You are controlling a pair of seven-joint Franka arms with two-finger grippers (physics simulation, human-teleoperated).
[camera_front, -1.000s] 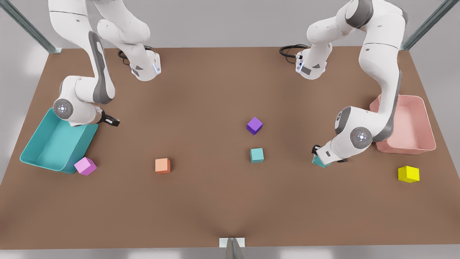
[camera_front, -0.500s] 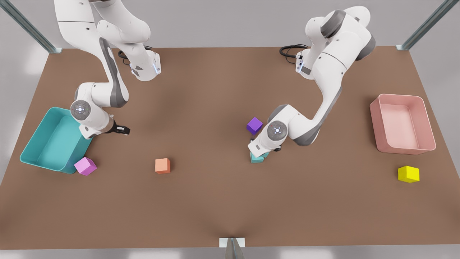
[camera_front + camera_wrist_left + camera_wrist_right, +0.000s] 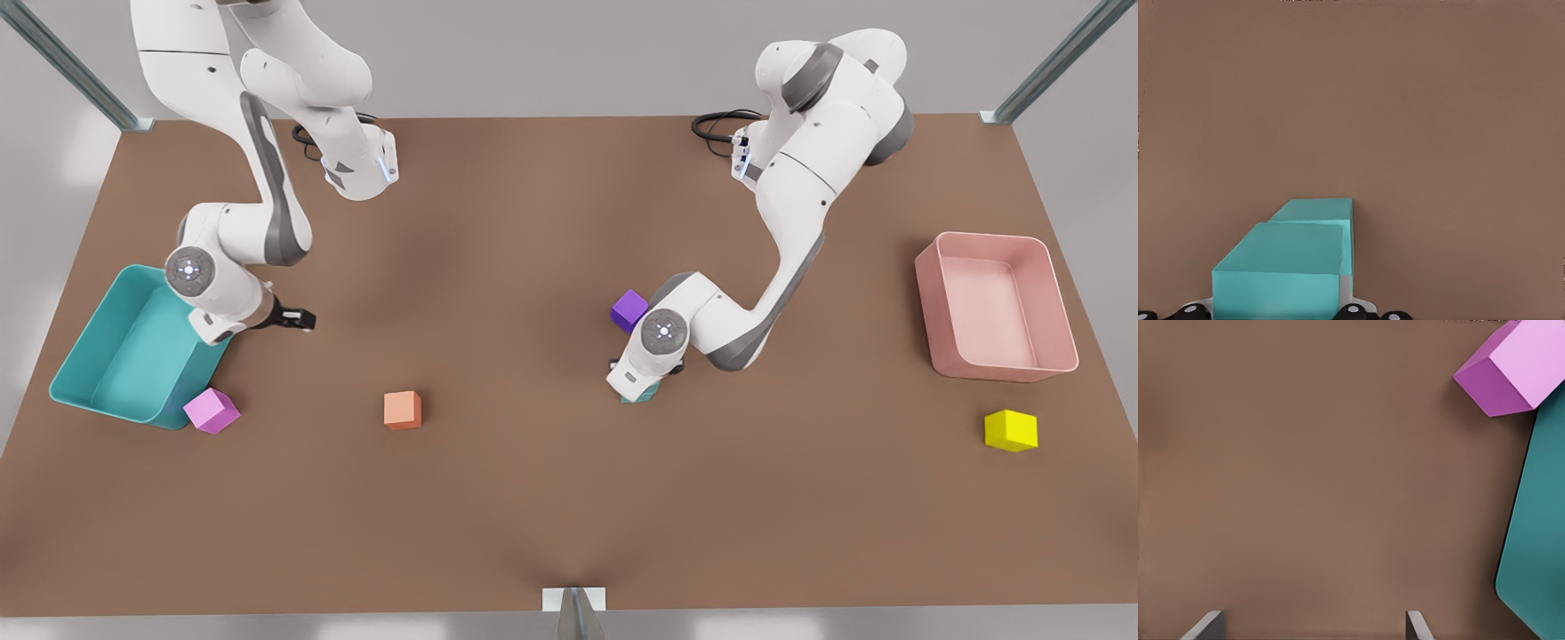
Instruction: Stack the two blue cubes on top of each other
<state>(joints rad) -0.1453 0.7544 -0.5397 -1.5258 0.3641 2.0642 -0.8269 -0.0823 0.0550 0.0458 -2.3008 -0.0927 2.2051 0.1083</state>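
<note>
A flat brown matte desk (image 3: 533, 498) carries a large teal rectangular tray (image 3: 107, 391) at the front view's left with a pink cube (image 3: 212, 411) touching its corner, an orange cube (image 3: 403, 410), a dark purple cube (image 3: 628, 308), two small teal cubes (image 3: 1321, 211) mid-desk, a yellow cube (image 3: 1011, 430), and a pink rectangular tray (image 3: 996, 307) at the right.

Front view: high, off the arms, looking steeply down on the whole bench (image 3: 533, 498), both arm bases at the far edge. Left wrist view: very close, low over the bench, facing two teal cubes (image 3: 1281, 267); shares them with the front view's centre (image 3: 642, 393). Right wrist view: close above bench, facing the pink cube (image 3: 1515, 367) and teal tray (image 3: 1538, 540), shared with the front view's left (image 3: 212, 411).
</note>
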